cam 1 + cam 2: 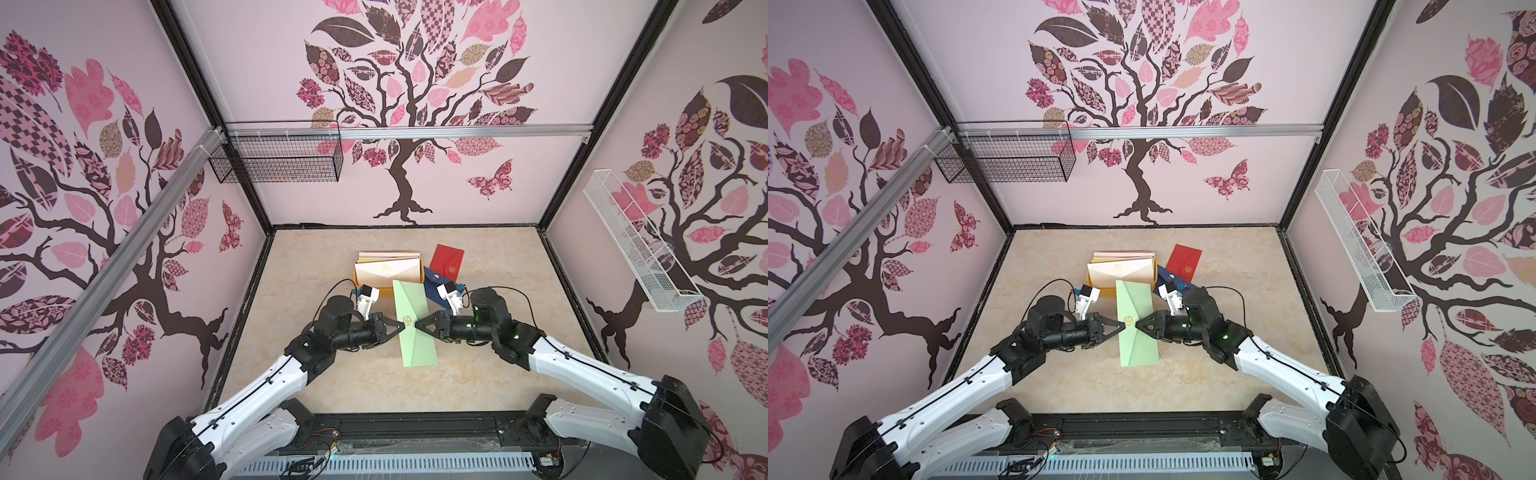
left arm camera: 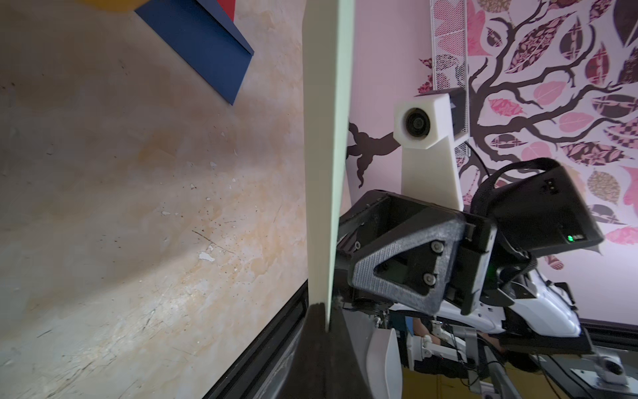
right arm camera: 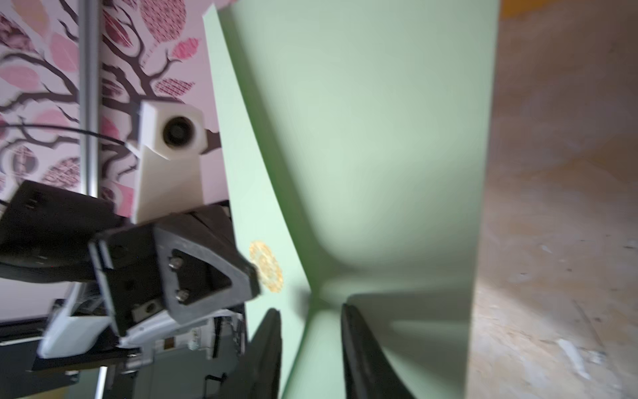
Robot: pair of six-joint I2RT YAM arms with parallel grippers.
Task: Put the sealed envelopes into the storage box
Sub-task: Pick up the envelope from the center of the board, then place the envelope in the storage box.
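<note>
Light green envelope (image 1: pixel 412 300) in the fully closed left end effector (image 1: pixel 402 328), right end effector (image 1: pixel 417 325) jaws apart around its edge.

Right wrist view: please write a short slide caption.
Left gripper pinches the light green envelope; right gripper open around its edge.

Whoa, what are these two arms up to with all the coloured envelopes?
Two robot arms are filing envelopes into the yellow-orange storage box. The left end effector is clamped on one long edge of a light green envelope. The right end effector sits across from it with its jaws apart. Several envelopes already stand in the box. A red envelope and a navy envelope lie on the table beside it.
</note>
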